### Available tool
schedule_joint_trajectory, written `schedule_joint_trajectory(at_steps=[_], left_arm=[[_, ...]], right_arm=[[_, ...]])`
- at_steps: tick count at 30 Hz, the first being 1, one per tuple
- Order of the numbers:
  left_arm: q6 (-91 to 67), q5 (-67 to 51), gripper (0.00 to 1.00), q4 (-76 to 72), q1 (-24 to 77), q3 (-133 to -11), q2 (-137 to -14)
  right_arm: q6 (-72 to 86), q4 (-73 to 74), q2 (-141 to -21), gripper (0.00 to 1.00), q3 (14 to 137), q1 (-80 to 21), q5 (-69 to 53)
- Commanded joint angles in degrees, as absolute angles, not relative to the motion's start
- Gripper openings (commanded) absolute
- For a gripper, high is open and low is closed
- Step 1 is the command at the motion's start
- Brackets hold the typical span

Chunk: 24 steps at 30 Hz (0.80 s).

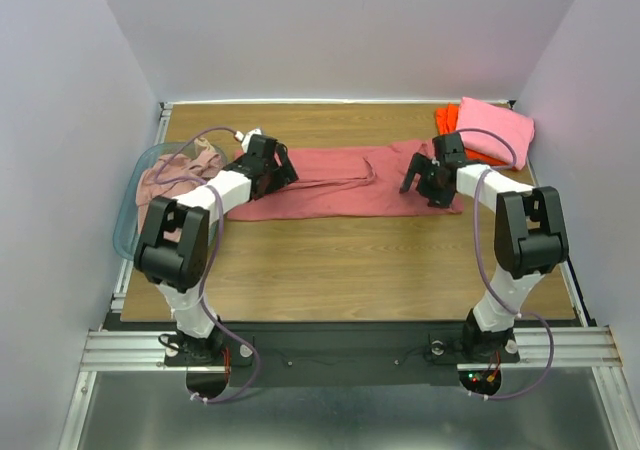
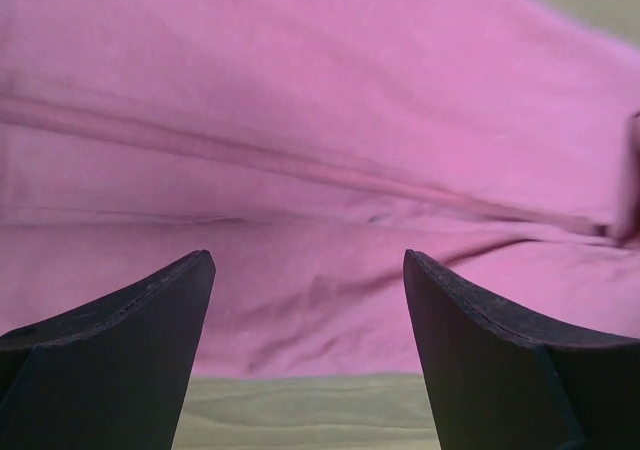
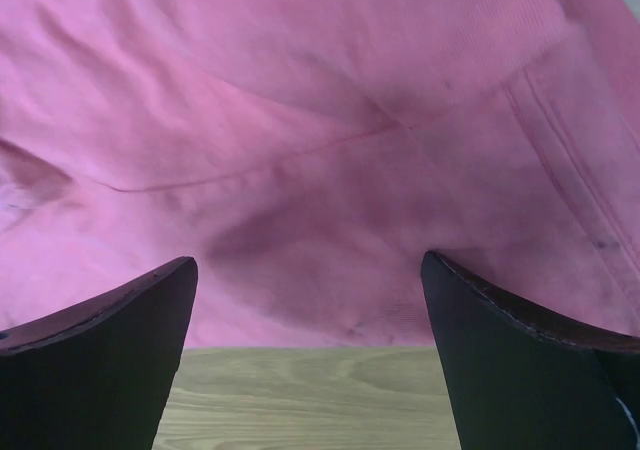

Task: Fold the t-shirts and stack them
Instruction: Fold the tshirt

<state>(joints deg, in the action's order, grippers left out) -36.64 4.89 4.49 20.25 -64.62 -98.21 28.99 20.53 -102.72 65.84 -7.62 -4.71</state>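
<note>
Salmon-red shirt (image 1: 330, 185) lies as a long band across the far middle of the table (image 1: 350, 270), and we have both grippers over it. Our left gripper (image 2: 308, 262) hangs at its left end, fingers spread wide with nothing between them. Our right gripper (image 3: 308, 265) is just as wide apart and empty at the right end, above the near edge of the cloth. Further out, a pink shirt (image 1: 497, 127) sits folded on an orange shirt (image 1: 446, 120) in the far right corner. A basket (image 1: 122, 225) at the left edge holds a crumpled pale shirt (image 1: 175, 175).
</note>
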Motion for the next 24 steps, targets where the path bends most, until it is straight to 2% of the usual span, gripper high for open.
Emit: schedule_joint_trajectory(at_steps=[1,7,11,17,20,24], left_arm=[[-35.3,3.5,0.88,4.7,20.8,-66.4,-100.8],[-40.9,3.3,0.88,1.9,22.8,-53.4,-97.7],[-47.2,1.9,0.88,0.4,30.7,-42.9,-93.3],[-63.9,-5.4,0.88,-8.7,50.6,-31.8,-86.7],[-68.8,-5.5,0.88,-12.2,59.2,-33.6,-87.5],[-65.7,-4.3,0.88,-9.9,63.4,-41.9,-91.6]], right_arm=[[28.9,16.4,-106.1,1.0,67.4,-8.2,-4.4],[23.2,16.4,-116.1,1.0,77.4,-9.1,-6.2],[18.8,16.8,-125.0,1.0,88.4,-12.5,-9.6],[16.4,18.7,-140.7,1.0,108.7,-14.6,-15.2],[16.9,18.7,-147.8,1.0,124.0,-14.9,-18.5],[18.5,18.6,-152.7,1.0,132.6,-15.1,-20.4]])
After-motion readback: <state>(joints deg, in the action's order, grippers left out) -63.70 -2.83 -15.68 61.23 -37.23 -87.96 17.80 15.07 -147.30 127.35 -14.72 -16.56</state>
